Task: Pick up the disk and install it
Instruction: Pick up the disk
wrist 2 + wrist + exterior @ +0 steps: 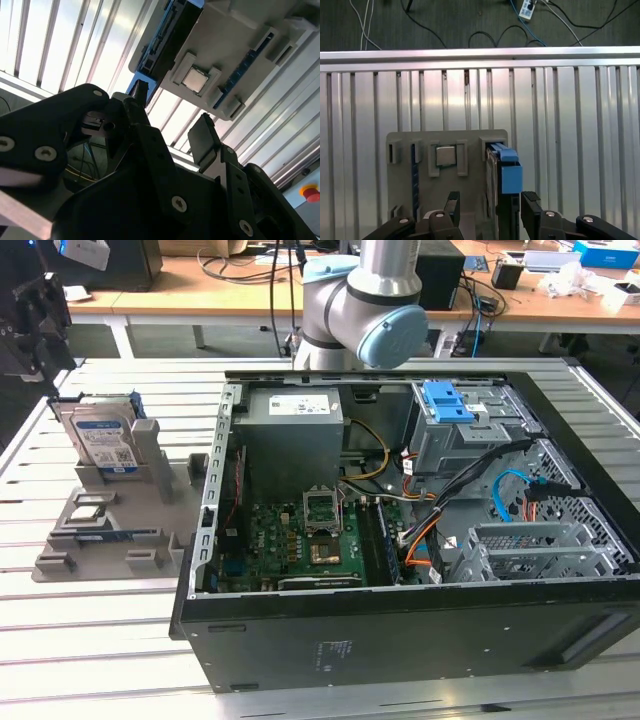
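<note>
In the first wrist view the gripper (pixel 491 202) hung over the disk (pixel 496 175), fingers (pixel 451 202) spread wide, grasping nothing. The disk stood on edge in a grey holder (pixel 420 140): silver body, white-and-blue label, blue rails, near the tabletop (pixel 100 660) edge at the exterior view's left. A processor chip (pixel 445 156) lay beside it; the open computer case (pixel 400 640) stood apart

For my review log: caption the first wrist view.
Open black hand hovers over the silver, blue-railed disk standing on edge in a grey plastic holder.

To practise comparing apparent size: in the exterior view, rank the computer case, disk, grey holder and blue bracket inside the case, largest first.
1. computer case
2. grey holder
3. disk
4. blue bracket
</note>
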Robot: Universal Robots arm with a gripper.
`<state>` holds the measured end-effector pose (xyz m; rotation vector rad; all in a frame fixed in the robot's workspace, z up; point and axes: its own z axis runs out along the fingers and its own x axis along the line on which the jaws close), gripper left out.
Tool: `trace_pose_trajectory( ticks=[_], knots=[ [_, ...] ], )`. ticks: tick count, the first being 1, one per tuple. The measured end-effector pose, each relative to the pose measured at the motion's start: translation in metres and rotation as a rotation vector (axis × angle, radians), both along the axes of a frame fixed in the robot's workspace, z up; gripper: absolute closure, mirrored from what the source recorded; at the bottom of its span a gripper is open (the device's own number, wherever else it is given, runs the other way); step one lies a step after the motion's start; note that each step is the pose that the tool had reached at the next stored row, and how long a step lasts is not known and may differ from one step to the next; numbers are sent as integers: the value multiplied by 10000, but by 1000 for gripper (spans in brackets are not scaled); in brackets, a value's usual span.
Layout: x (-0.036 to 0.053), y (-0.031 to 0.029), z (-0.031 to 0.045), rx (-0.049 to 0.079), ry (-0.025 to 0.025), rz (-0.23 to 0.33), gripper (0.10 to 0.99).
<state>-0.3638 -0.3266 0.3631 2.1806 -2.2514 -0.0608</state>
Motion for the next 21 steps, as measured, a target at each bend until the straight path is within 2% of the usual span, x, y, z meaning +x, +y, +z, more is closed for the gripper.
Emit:
trace_pose_trajectory(
  ticks=[3,10,21],
  knots=[
    [5,23,-66,-1,5,-3,486],
    [21,168,-195,-5,8,-2,486],
    [76,265,-442,-45,11,2,486]
  ],
)
